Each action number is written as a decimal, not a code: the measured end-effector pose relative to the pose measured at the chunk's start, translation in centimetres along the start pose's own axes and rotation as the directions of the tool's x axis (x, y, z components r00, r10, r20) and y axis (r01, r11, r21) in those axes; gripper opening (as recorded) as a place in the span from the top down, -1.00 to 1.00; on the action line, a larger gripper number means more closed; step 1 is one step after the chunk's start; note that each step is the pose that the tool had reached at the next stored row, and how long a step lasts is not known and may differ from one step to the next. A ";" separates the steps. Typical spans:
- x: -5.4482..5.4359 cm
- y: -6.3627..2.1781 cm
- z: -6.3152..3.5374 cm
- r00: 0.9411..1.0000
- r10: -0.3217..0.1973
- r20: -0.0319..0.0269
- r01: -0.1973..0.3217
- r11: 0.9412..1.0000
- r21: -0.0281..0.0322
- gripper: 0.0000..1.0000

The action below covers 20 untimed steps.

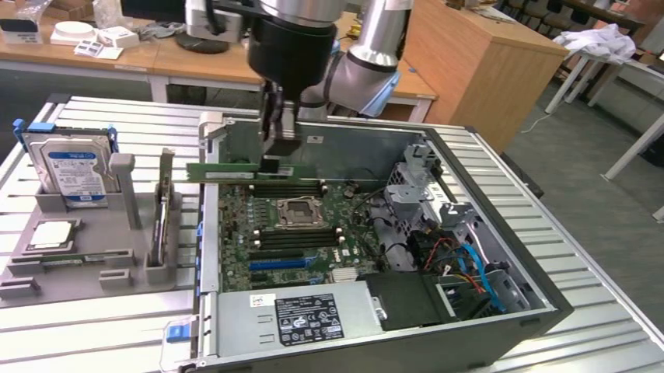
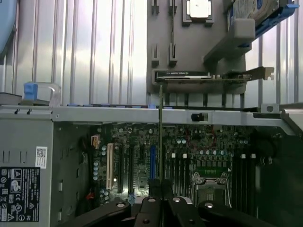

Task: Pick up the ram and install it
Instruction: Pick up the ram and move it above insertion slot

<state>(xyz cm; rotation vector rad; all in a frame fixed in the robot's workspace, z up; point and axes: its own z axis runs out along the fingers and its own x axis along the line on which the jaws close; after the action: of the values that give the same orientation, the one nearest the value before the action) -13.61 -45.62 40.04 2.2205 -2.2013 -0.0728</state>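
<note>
1. The gripper (image 1: 278,162) was closed narrow on the ram (image 1: 223,172). It pinched the stick near the end toward the exterior view's right, so most of the stick stood out to the exterior view's left.
2. The ram was in the air, approx. level, with a long edge down. It hung above the PC case (image 1: 358,148), over the middle part of the motherboard (image 1: 311,233). It was not seated: a gap showed betw. the stick and the board.
3. In the wrist view the ram showed edge-on, as a thin line running away from the fingers (image 2: 150,191). They pressed on it from both sides w/ no gap visible.
4. Under the stick lay the board w/ black slots (image 2: 179,170) and the CPU socket (image 2: 210,182) just beside them.
5. On the exterior view's left of the case a gray holder (image 1: 104,260) lay on the ribbed metal table (image 1: 93,326).
6. In the holder were a hard drive w/ blue label (image 1: 75,167) standing upright, a square silver processor chip (image 1: 52,233) lying flat, and a card (image 1: 163,210) standing on its edge.
7. At the near end of the case sat the power supply w/ a black label (image 1: 309,318). Blue and orange cables (image 1: 472,268) lay toward the exterior view's right.
</note>
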 end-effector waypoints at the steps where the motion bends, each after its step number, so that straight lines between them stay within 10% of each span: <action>1: 0.0 -0.36 -0.02 1.000 0.000 0.000 0.000 1.000 0.000 0.76; 20: 0.1 -6.87 -0.30 1.000 0.000 0.000 0.000 1.000 -0.001 0.76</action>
<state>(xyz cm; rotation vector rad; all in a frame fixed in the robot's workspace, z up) -6.73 -45.64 40.04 2.2202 -2.2009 -0.0734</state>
